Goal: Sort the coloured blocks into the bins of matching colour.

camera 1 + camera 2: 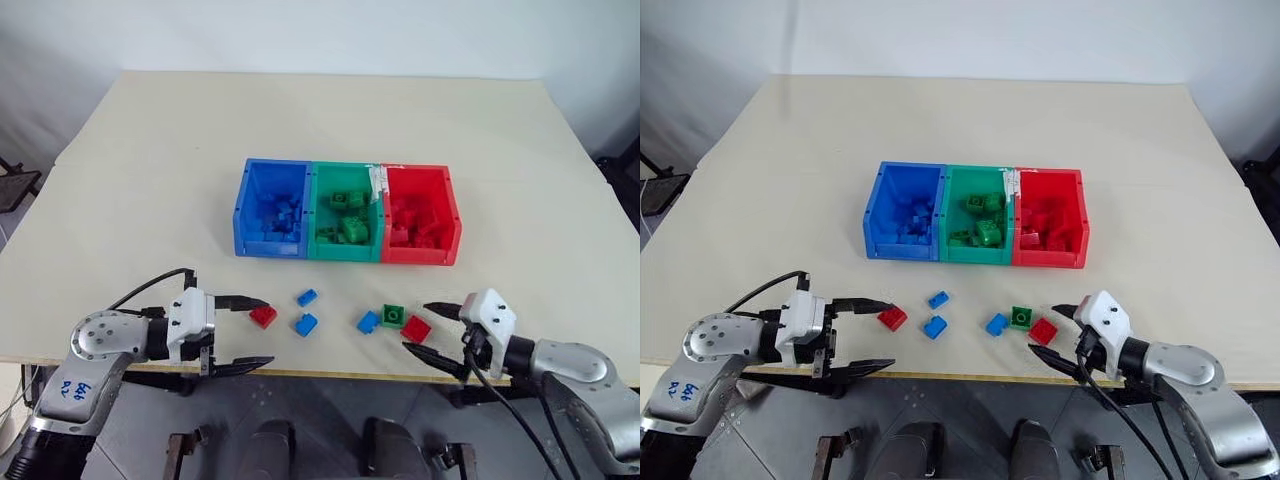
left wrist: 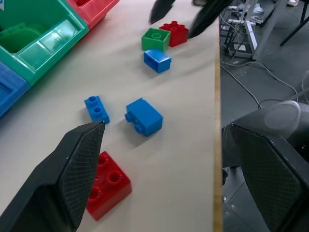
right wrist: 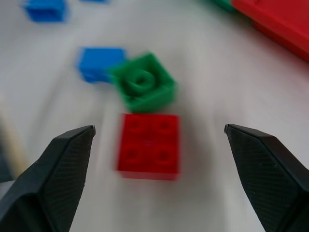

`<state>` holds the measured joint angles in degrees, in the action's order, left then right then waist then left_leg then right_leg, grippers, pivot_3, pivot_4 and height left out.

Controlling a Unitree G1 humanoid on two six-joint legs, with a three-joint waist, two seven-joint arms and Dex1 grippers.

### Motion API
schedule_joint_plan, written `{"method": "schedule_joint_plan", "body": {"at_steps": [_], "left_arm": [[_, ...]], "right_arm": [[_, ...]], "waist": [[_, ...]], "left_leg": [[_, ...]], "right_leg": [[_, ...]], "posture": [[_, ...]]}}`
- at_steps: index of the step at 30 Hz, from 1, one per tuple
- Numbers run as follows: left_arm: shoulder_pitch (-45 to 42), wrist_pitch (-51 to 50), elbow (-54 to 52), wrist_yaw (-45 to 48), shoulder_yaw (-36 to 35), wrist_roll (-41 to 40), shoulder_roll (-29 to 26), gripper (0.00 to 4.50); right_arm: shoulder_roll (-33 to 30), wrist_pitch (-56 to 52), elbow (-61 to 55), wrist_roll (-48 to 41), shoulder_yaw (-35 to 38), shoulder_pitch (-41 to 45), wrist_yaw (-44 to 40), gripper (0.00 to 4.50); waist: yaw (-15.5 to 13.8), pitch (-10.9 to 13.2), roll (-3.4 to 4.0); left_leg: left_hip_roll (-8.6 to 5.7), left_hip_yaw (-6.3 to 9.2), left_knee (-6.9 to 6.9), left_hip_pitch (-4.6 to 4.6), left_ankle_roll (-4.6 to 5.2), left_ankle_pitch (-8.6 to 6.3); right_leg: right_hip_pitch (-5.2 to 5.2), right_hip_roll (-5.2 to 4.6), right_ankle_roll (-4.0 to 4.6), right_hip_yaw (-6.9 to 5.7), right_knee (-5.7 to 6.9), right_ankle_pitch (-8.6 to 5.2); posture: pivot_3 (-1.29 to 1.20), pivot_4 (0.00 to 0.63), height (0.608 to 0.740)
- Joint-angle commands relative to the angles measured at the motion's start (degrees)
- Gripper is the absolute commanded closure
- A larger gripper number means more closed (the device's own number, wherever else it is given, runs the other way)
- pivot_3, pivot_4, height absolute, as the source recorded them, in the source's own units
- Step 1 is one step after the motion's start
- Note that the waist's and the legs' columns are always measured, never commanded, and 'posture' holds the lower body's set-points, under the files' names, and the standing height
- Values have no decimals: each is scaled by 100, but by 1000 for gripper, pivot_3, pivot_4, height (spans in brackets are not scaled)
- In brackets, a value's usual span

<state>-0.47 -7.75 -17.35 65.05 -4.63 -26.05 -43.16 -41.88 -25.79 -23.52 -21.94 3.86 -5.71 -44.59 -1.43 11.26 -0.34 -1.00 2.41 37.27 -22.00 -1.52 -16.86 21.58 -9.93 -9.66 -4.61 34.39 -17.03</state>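
Three joined bins stand mid-table: blue bin [image 1: 270, 243], green bin [image 1: 343, 246], red bin [image 1: 420, 250], each holding blocks of its own colour. Loose near the front edge lie a red block [image 1: 263, 316], a small blue block [image 1: 307, 297], two more blue blocks [image 1: 306, 324] [image 1: 369, 321], a green block [image 1: 393, 315] and a second red block [image 1: 416, 328]. My left gripper [image 1: 262, 333] is open, one finger [image 2: 79, 169] beside the left red block [image 2: 108, 186], the other past the table edge. My right gripper [image 3: 159, 127] is open around the right red block [image 3: 149, 145], not touching it.
The beige table [image 1: 150, 200] has wide bare room behind and beside the bins. Its front edge [image 2: 217, 121] runs just under both grippers, with floor and cables beyond it. The green block [image 3: 142, 84] touches a blue block [image 3: 99, 63] just past the right red one.
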Motion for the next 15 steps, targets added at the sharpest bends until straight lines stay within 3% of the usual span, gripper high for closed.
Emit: {"method": "schedule_joint_plan", "body": {"at_steps": [1, 7, 10, 15], "left_arm": [[98, -85, -358, -65, -152, -173, -48, 0], [-17, -67, -387, -112, -100, -183, 14, 0], [-7, -6, -344, -266, -133, -137, 121, 0], [139, 0, -216, -897, -637, -145, 420, 0]], "right_arm": [[48, 40, -33, 62, -68, -13, 7, 953], [-116, 408, 163, 140, 10, -154, -321, 2968], [-118, 671, 348, -378, 432, -14, -799, 3036], [74, 518, 1024, -954, 918, 1444, -646, 3036]], "waist": [[-6, 0, 0], [1, 0, 0], [1, 0, -1], [76, 2, 3]], "left_leg": [[0, 0, 0, 0, 0, 0], [2, -1, 2, 1, 1, 0], [3, -1, 2, 0, 0, 0], [12, -9, 10, 5, -1, 0]], "right_leg": [[0, 0, 0, 0, 1, 0], [-1, 4, 0, 1, 1, 0], [-1, 5, 0, 1, 1, 0], [-2, 12, 2, 9, 2, 4]], "posture": [[0, 150, 740], [0, 150, 740], [0, 150, 740], [0, 150, 740]]}}
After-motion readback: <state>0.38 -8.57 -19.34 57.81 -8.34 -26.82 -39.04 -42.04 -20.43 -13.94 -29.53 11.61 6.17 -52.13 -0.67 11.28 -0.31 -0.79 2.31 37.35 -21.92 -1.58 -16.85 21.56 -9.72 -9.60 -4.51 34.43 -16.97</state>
